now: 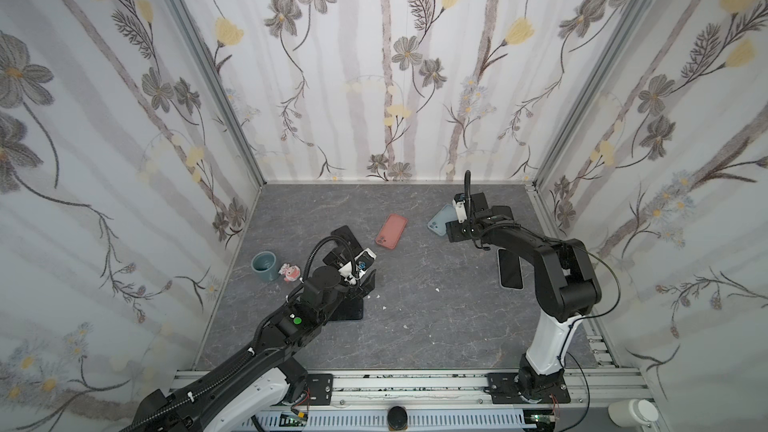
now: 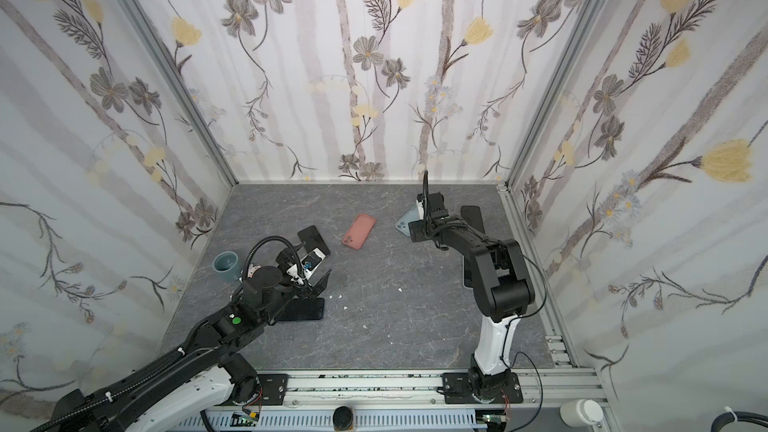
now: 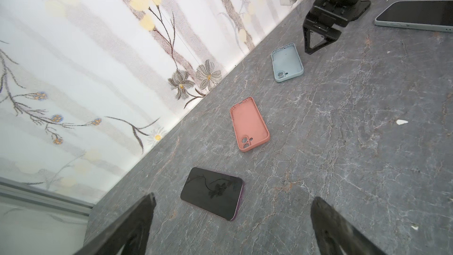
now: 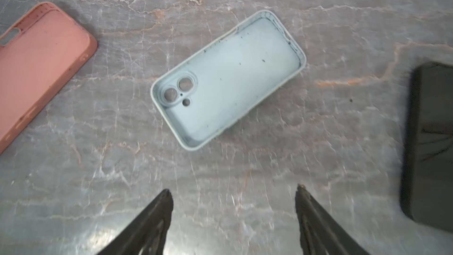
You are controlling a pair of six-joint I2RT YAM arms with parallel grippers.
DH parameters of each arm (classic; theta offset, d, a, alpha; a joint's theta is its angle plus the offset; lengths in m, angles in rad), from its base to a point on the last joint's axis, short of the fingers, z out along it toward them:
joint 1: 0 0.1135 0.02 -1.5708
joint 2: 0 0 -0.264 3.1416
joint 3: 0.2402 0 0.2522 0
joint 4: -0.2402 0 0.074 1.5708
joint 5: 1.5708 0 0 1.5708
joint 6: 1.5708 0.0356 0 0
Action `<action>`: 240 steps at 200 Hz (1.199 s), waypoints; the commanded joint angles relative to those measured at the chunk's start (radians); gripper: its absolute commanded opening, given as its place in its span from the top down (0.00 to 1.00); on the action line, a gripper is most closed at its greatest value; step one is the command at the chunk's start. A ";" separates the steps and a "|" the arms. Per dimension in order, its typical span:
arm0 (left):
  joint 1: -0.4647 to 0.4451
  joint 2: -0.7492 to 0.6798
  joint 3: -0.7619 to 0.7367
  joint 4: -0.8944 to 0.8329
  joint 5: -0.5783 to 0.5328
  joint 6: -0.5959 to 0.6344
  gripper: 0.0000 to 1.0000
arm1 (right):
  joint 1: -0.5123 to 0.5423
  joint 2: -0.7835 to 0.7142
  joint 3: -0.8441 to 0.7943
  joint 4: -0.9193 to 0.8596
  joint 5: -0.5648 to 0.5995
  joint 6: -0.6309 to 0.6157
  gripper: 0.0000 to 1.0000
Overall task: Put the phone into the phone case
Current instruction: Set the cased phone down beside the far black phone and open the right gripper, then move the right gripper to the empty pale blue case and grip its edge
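A light blue phone case [image 4: 225, 79] lies hollow side up at the back right [image 1: 439, 220], with a pink phone case [image 1: 391, 231] left of it. My right gripper [image 4: 233, 188] hovers open just short of the blue case, nothing between its fingers. A black phone [image 3: 212, 193] lies screen up ahead of my open left gripper [image 3: 235, 198], which hangs above the table [image 1: 359, 284]. A second dark phone [image 1: 353, 309] lies partly under the left arm. A pale-edged phone [image 1: 510, 270] rests beside the right arm, and another black phone [image 4: 431, 143] lies near the blue case.
A grey-blue cup [image 1: 264, 266] and a small pink figurine [image 1: 289, 273] stand by the left wall. Small white scraps [image 1: 437, 289] dot the grey marble table [image 1: 436, 326]. Papered walls close in three sides; a metal rail runs along the front.
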 commanded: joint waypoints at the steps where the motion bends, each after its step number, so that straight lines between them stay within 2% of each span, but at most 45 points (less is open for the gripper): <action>1: 0.005 0.004 -0.007 0.049 -0.026 0.006 0.00 | 0.003 0.070 0.080 -0.014 -0.049 0.032 0.25; 41: 0.013 0.018 -0.007 0.054 -0.017 -0.004 0.00 | 0.003 0.148 0.144 -0.004 -0.082 0.054 0.27; 79: 0.017 0.021 -0.001 0.046 0.004 -0.016 0.00 | 0.001 0.248 0.246 -0.075 -0.107 0.043 0.29; 132: 0.022 0.025 -0.001 0.042 0.007 -0.015 0.00 | 0.004 0.261 0.261 -0.127 -0.129 0.055 0.30; 172: 0.025 0.012 0.005 0.035 0.010 -0.022 0.00 | 0.054 0.205 0.207 -0.176 -0.124 0.066 0.31; 203: 0.025 0.016 0.008 0.042 0.018 -0.041 0.00 | 0.092 0.138 0.128 -0.167 -0.126 0.161 0.30; 240: 0.025 0.039 0.006 0.042 0.026 -0.050 0.00 | 0.145 0.067 0.002 -0.060 -0.243 0.276 0.30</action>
